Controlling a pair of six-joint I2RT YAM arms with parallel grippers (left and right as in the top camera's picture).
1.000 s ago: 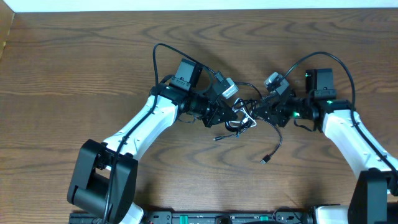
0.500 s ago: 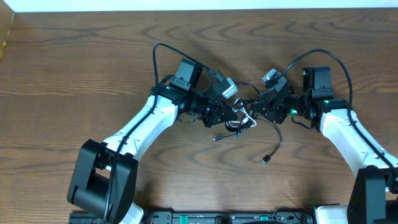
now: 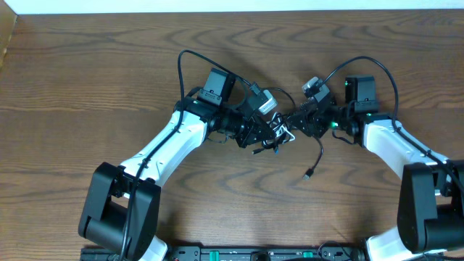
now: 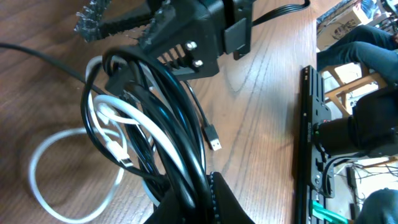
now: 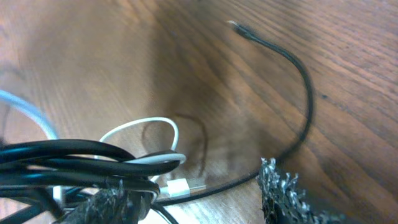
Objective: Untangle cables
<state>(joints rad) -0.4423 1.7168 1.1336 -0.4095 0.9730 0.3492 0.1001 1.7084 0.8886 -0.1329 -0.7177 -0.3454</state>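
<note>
Left gripper (image 3: 275, 135): pressed together, pinching the coiled strands of the black cable (image 3: 320, 154). In the left wrist view the coils run straight down into its jaws at 6 o'clock.

Right gripper (image 5: 196, 198): fingers spread, nothing pinched. A single black strand and the white plug (image 5: 180, 186) lie between them.

Overhead, the two grippers meet at the knot, the left entering from 9 o'clock and the right from 3 o'clock. The white cable (image 4: 107, 117) is looped through the black coils, with its slack out at 8 o'clock in the left wrist view. The black tail runs free toward 5 o'clock of the knot, its plug lying on the table (image 3: 87, 72).

Judgement: the left should act as anchor. The right should close on white only, near its plug, then draw toward 3 o'clock, low and slow.

Risk: catching a black strand as well, which would tighten the knot.
</note>
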